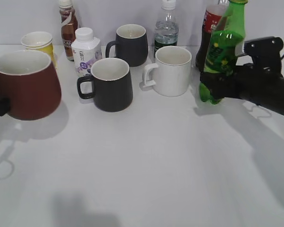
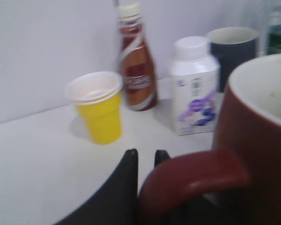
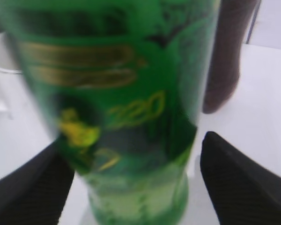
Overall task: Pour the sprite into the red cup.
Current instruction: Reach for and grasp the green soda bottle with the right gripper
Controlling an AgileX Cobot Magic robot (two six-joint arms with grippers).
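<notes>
At the right of the exterior view the right end effector (image 1: 217,87) is open around the lower body of the sprite (image 1: 224,49), which leans slightly, cap toward the top edge, in front of a dark cola bottle (image 1: 209,28). Up close, the right wrist view shows black fingers (image 3: 239,185) either side of the green bottle (image 3: 122,108).

At the far left edge is the red cup (image 1: 26,85), held above the white bench (image 1: 156,165). The left end effector (image 2: 145,161) has its fingers closed on the cup's handle (image 2: 192,176). Behind stand a yellow paper cup (image 2: 97,105), a brown bottle (image 2: 136,61) and a white bottle (image 2: 195,84).
</notes>
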